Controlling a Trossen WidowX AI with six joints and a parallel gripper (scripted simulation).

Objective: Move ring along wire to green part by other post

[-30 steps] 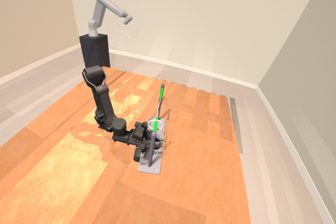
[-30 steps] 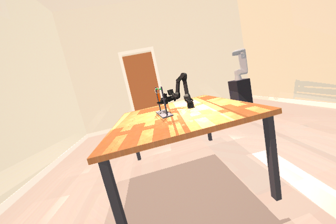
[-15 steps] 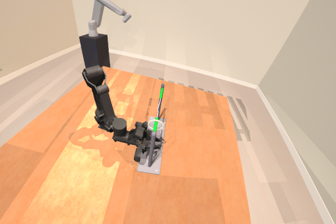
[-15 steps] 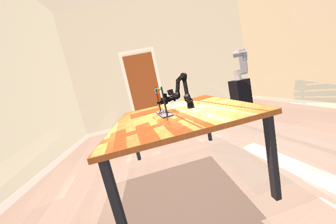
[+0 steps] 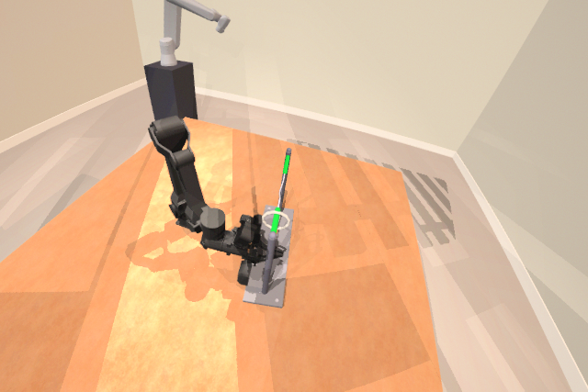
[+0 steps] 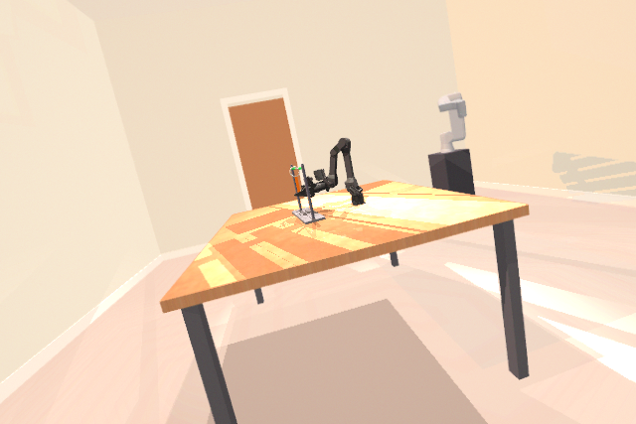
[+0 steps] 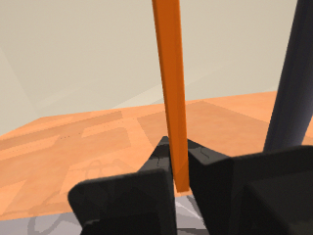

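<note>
The pale ring (image 5: 263, 219) (image 6: 290, 171) is around the wire at the green part (image 5: 276, 222) next to the nearer post (image 5: 269, 262) in the top view. Its orange handle (image 6: 297, 183) (image 7: 171, 73) points down. My gripper (image 5: 283, 251) (image 6: 297, 195) (image 7: 170, 140) is shut on the handle near its lower end, which sticks out a little below the fingertips in the wrist view. The thin grey part of the wire (image 5: 282, 188) runs back to the other green part (image 5: 286, 163). Whether the ring touches the green part is too small to tell.
A dark post (image 7: 293, 73) stands close to the right of the fingers in the wrist view. Both posts stand on a grey baseplate (image 5: 274, 300) (image 6: 309, 219) on the wooden table (image 5: 332, 330). Another, grey arm (image 5: 172, 22) stands on a dark pedestal behind the table.
</note>
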